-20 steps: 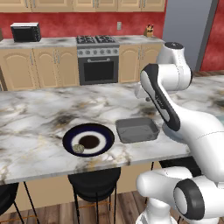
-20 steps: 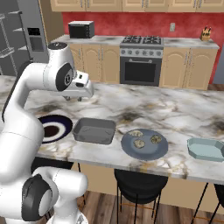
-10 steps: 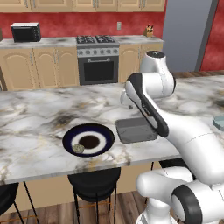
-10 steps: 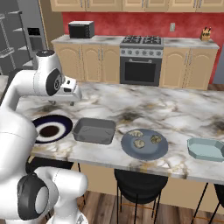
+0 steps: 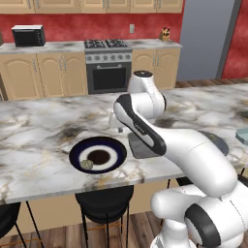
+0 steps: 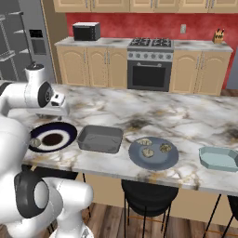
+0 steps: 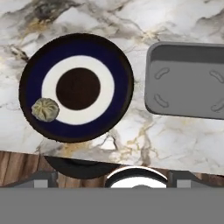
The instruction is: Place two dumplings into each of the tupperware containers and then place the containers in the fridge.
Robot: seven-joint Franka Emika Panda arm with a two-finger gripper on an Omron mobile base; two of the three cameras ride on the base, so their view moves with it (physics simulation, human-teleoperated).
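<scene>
Marble tabletop [image 6: 186, 116] of a kitchen island, with the fridge [image 6: 21, 44] standing beyond its left end. Along the near edge, from left to right: a dark-blue-and-white plate [image 6: 52, 138] carrying one dumpling [image 7: 46, 109] on its left rim; a dark grey container [image 6: 100, 138] just beside it; a grey-blue plate [image 6: 153, 153] bearing three dumplings [image 6: 148, 151]; and, near the right end, a pale bluish container [image 6: 219, 158]. Both containers hold nothing. The gripper [image 6: 58, 108] hangs above the blue-and-white plate with its jaws spread wide, holding nothing; the hand view looks straight down on that plate and the grey container.
</scene>
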